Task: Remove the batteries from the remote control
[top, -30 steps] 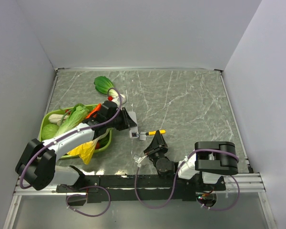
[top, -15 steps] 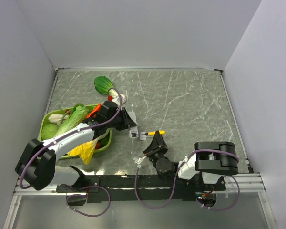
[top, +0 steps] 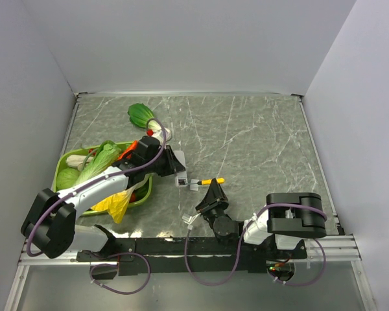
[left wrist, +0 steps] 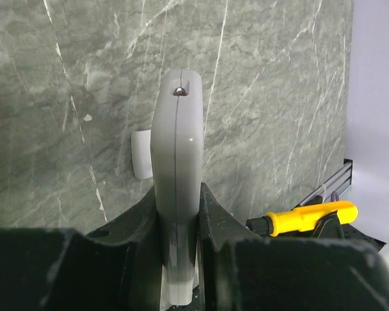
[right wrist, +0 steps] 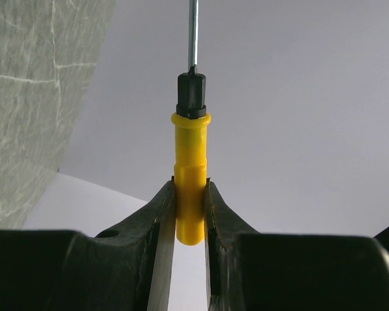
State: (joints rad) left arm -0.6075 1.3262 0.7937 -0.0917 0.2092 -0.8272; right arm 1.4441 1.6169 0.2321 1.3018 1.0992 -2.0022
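Top external view: over the last second almost nothing has shifted. The right arm's elbow block at lower right has shifted a touch to the right, while both grippers keep their places at the centre of the marble table (top: 259,142). This suggests the work is paused mid-step, with no batteries out yet. The left gripper (top: 174,165) reaches in from the left and grips the remote control (top: 181,180) just left of centre. The right gripper (top: 212,188) sits just below and to the right of it, closed on a yellow screwdriver (top: 212,179) whose tip points left toward the remote.

Left wrist view: the remote control (left wrist: 176,142) stands on edge in the middle of the frame. Its lower part is pinched between the left gripper's (left wrist: 177,207) closed fingers and its far end reaches toward the upper centre. A small pale piece (left wrist: 141,154) lies on the table just left of it, possibly the cover. The batteries cannot be seen from this edge-on angle.

Right wrist view: the right gripper (right wrist: 190,214) clamps the screwdriver's (right wrist: 190,149) yellow handle at centre frame, with the shaft running up off the top edge. The remote is out of frame.
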